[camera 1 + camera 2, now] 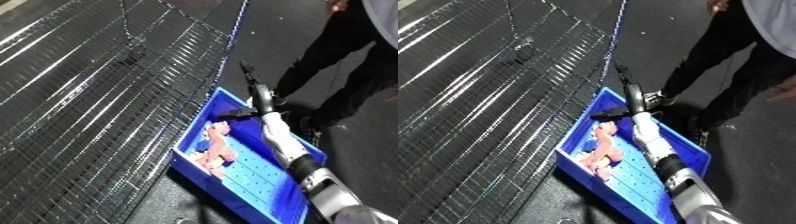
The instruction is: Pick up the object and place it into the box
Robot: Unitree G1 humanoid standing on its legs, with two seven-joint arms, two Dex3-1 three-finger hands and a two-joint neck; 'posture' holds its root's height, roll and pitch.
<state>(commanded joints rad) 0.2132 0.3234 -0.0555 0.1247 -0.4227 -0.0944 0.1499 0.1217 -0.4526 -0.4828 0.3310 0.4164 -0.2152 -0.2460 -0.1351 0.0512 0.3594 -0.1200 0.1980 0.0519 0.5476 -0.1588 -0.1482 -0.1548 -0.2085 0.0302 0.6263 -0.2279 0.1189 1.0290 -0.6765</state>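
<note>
A workshop-like room: wire rack [98, 100], dark floor [266, 30], blue bin [191, 167].

The large wire-grid shelf surface [89, 100] looks like bare metal, its thin parallel rods glossy and catching bright streaks of light. The rectangular blue bin [191, 150] appears to be smooth moulded plastic with a slight sheen; its floor is dotted with rows of small holes. Lying in it, the pink and orange soft object [216, 147] looks matt and somewhat fuzzy, like cloth or plush. The white and silver right forearm [282, 137] has a smooth, hard, lightly glossy shell with shiny metal-looking sections, ending in the matt black right hand [620, 97]. The dark floor [355, 165] looks dull and slightly rough.
</note>
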